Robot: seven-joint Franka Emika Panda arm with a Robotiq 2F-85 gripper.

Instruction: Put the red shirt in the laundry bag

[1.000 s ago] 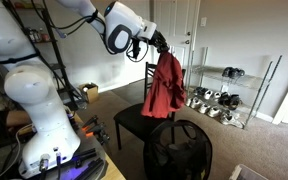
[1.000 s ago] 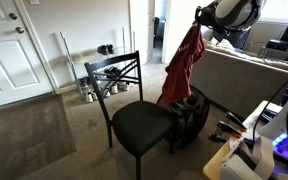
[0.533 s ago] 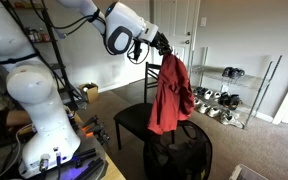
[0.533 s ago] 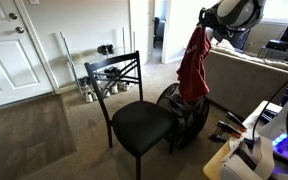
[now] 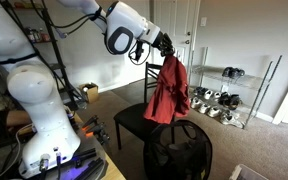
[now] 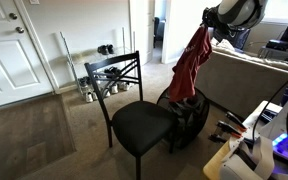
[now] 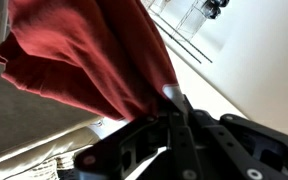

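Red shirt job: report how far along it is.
Done: the red fabric shirt is clear of the black metal chair, dangling from the shut hand. In hand: it hangs roughly over the open mouth of the black mesh laundry bag, with its hem near the rim. Left: lower it inside and release; none of it looks inside the bag yet.

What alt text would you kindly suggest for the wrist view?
A red fabric shirt fills the upper left, pinched by the black gripper reaching in from below. A beige couch shows at lower left, a wire shoe rack at top right.
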